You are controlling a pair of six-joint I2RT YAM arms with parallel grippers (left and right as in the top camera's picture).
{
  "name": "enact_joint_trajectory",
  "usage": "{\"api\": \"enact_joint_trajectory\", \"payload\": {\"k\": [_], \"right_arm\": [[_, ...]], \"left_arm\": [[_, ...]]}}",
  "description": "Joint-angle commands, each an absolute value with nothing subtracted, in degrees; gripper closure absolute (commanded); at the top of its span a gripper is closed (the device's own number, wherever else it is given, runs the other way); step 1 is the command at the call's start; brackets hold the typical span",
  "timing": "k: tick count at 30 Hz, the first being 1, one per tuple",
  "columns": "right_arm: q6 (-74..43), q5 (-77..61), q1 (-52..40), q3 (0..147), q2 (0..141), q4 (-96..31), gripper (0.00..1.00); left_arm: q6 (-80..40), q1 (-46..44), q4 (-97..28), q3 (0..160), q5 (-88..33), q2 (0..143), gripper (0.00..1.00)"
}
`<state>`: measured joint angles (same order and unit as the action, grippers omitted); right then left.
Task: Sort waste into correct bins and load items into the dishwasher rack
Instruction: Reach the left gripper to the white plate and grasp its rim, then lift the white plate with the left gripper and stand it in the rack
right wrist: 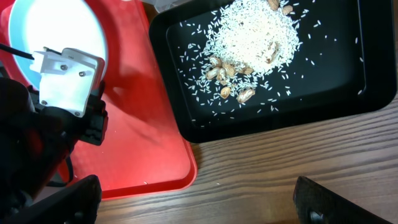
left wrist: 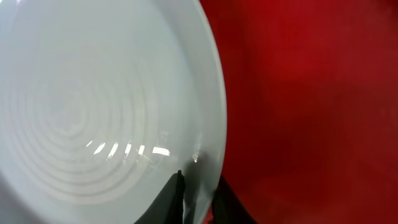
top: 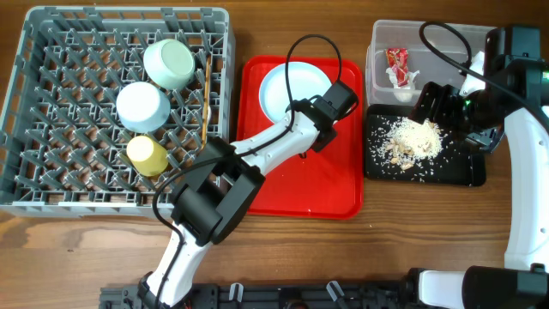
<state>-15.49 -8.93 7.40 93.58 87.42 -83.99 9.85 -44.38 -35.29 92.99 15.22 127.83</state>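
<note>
**A:** Rack [top: 60, 129] far left; in it a bowl [top: 168, 63] at the back, a second bowl [top: 142, 106] before it, the cup [top: 147, 154] nearest; the stick [top: 206, 103] just right of them.

**B:** Serving tray [top: 317, 184] in the middle, plate [top: 283, 90] on its rear half; to the right, the tub [top: 374, 51] holds the wrapper [top: 397, 66]; before it the shallow tray [top: 467, 172] carries the crumbs [top: 416, 137].

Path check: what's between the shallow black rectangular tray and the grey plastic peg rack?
Overhead: the red rectangular serving tray carrying the round white plate, left end effector at its rim.
</note>
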Motion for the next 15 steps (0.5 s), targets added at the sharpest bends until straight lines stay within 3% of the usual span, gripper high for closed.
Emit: {"api": "enact_joint_trajectory", "payload": {"k": [1,9,15], "right_arm": [[-15.0,-9.0,7.6,94.1,86.6,-83.9,0.0],[-15.0,-9.0,7.6,94.1,86.6,-84.1,0.0],[-15.2,-9.0,7.6,94.1,86.6,-84.1,0.0]], "left_arm": [[9.9,-44.4,-36.3,90.1,17.8,130.6,0.96],[10.3,-44.6,-37.1,92.2,29.1,125.8,0.96],[9.6,-44.7,-39.9,92.5,25.0,110.2,0.96]]}}
